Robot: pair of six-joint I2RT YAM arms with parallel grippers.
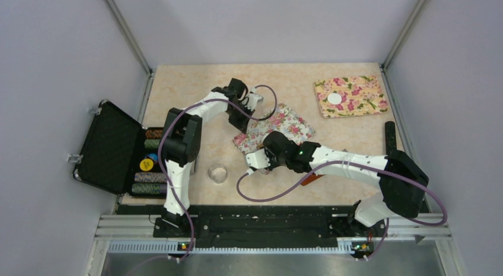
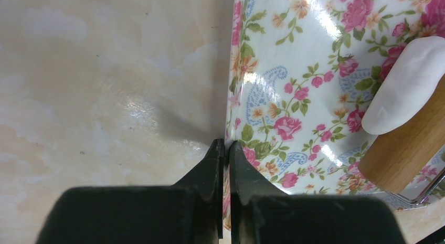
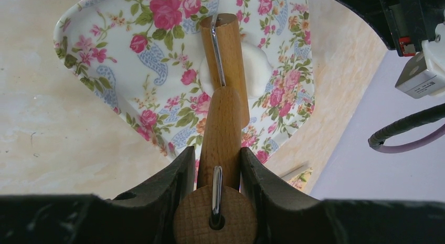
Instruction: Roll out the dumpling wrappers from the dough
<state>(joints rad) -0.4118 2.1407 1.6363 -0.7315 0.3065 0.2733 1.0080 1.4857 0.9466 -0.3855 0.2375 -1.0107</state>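
You've got the beige table laid out around the working mat, the floral one mid-table, and that's where everything is happening. Well off to its left sits an open black case with stacked chips inside. Off to its far right lies a second floral mat, and there's your score so far: one finished dumpling wrapper, a flat white disc, resting on it.

Your left gripper is at the working mat's edge, fingers pressed together with the mat's rim pinched between them, anchoring it, by the look of it. Your right gripper is clamped on the handle of the wooden rolling pin, and the roller lies across the dough near the mat's middle.

That dough shows as a plump white lump bulging out on both sides of the roller, so I'd call this one early in its rolling: plenty of flattening left before it matches the disc on the far mat. The small glass bowl stands apart, nearer your arm bases than the working mat.
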